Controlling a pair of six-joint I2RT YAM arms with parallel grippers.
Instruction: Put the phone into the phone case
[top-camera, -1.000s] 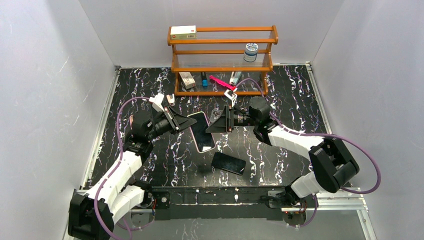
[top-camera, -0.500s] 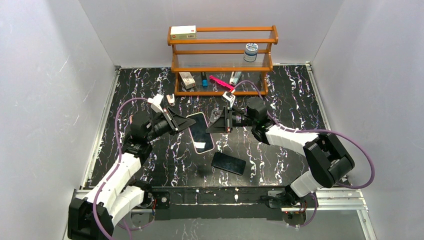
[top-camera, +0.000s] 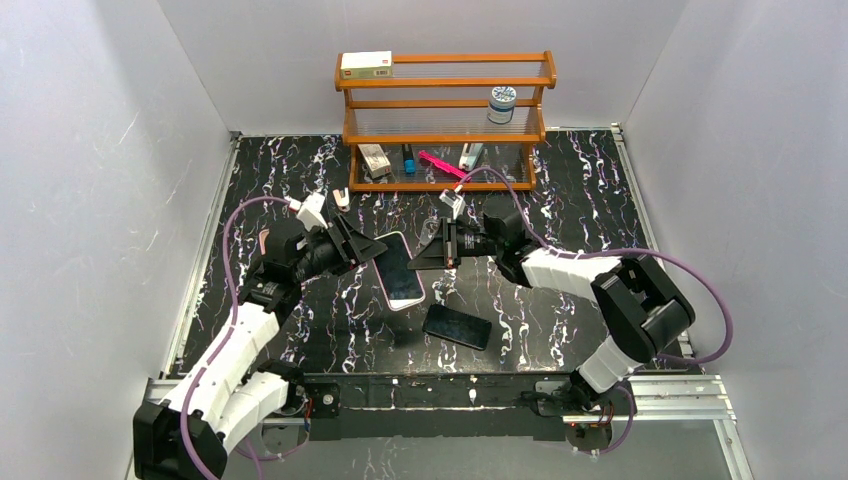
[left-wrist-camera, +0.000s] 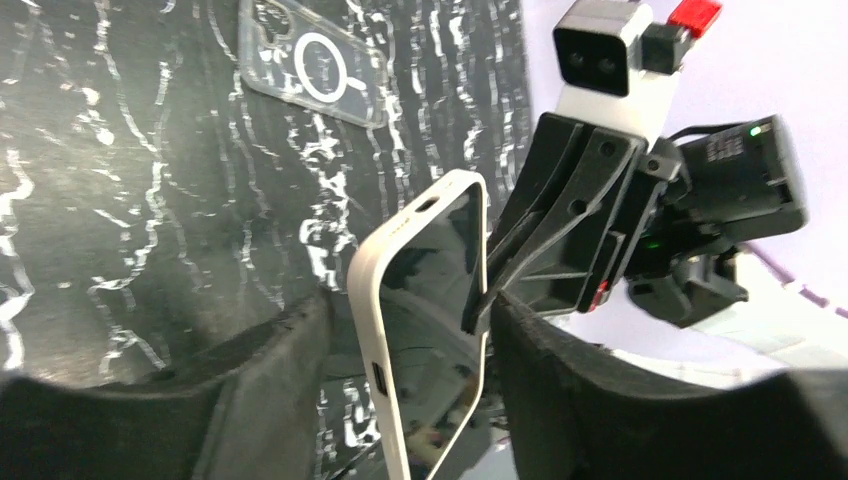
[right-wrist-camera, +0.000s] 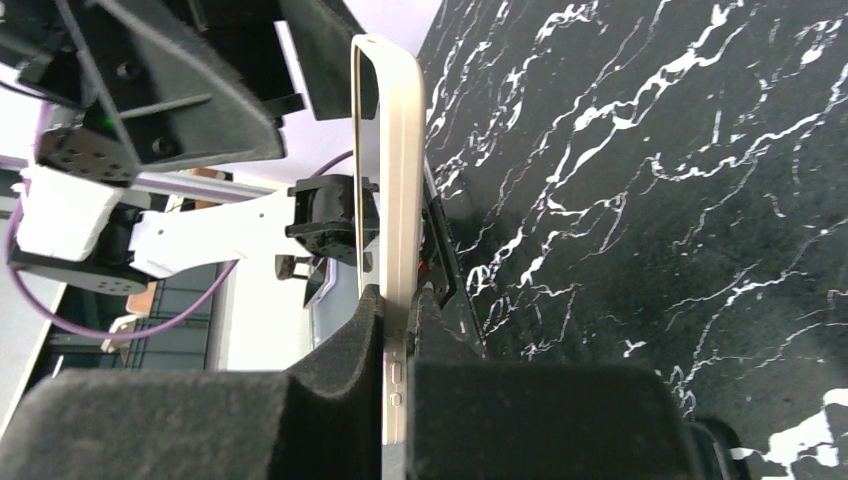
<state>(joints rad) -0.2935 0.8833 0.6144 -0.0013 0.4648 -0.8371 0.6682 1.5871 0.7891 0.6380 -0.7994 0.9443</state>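
Marbled worktop (top-camera: 590, 200) lay under the phone (top-camera: 398, 270); right fingers (right-wrist-camera: 330, 390) clamped its edge, left fingers (left-wrist-camera: 265, 390) stood open around it, case (top-camera: 457, 326) nearer.

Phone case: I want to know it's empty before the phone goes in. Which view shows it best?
Left wrist view: the phone case lies flat on the table, clear, its ring visible, nothing inside. Top view shows only part of it, small and faint. Right wrist view misses it.

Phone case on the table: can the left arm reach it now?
Probably yes, after backing off. The phone case lies bare and near, but the left pincer stands open around the phone, which the right pincer grips.
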